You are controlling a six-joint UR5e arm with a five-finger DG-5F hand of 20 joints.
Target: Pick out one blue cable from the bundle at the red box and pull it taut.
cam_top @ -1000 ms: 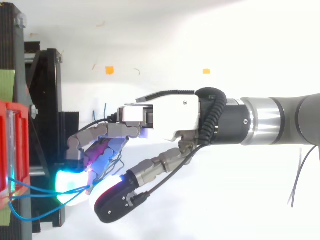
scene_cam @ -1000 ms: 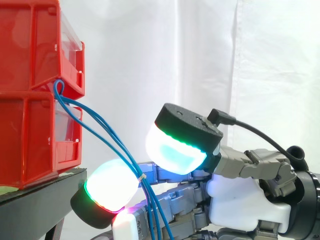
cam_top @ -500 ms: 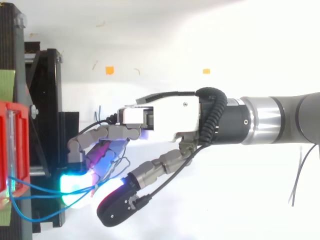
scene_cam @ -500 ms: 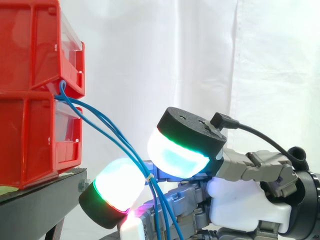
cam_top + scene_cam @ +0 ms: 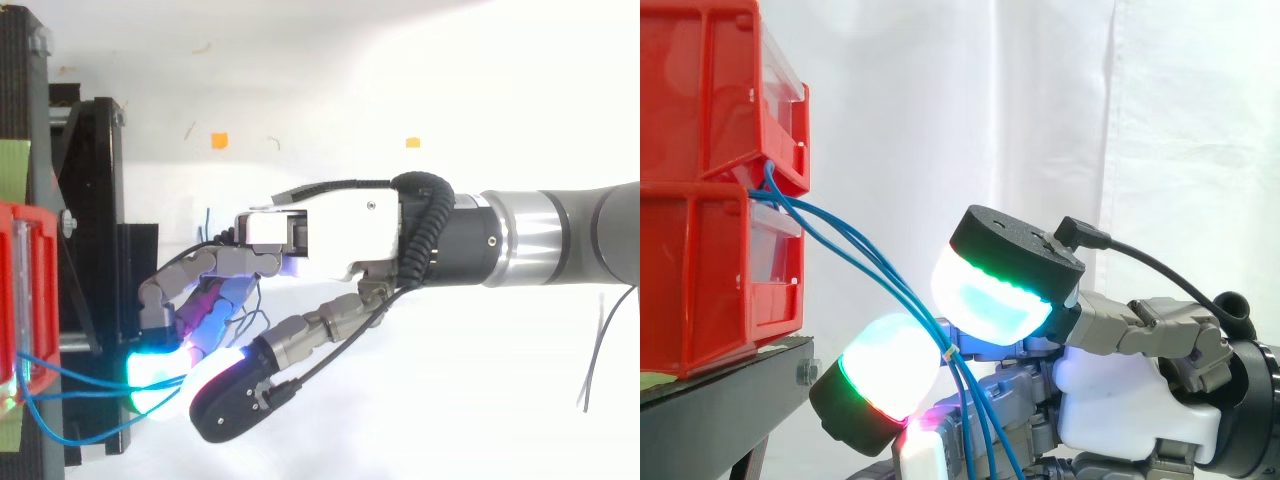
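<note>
- Gripping the blue cables (image 5: 922, 315) in the hand (image 5: 1120, 400), curling round them by the small tie (image 5: 951, 352).
- Looking thin, floppy and slippery, so probably worth pinching one strand firmly there.
- Sagging away from the red box (image 5: 700, 290) front edge, not yet going taut.

Partly hidden blue cables (image 5: 948, 348)
They are leaving at 6 o'clock; glowing pads (image 5: 885, 375) are probably masking where the hand (image 5: 330, 235) is pinching them.

Blue cables (image 5: 925, 320) span the gap between red bins (image 5: 710, 180) and fingers (image 5: 880, 375); above seems clear.
</note>
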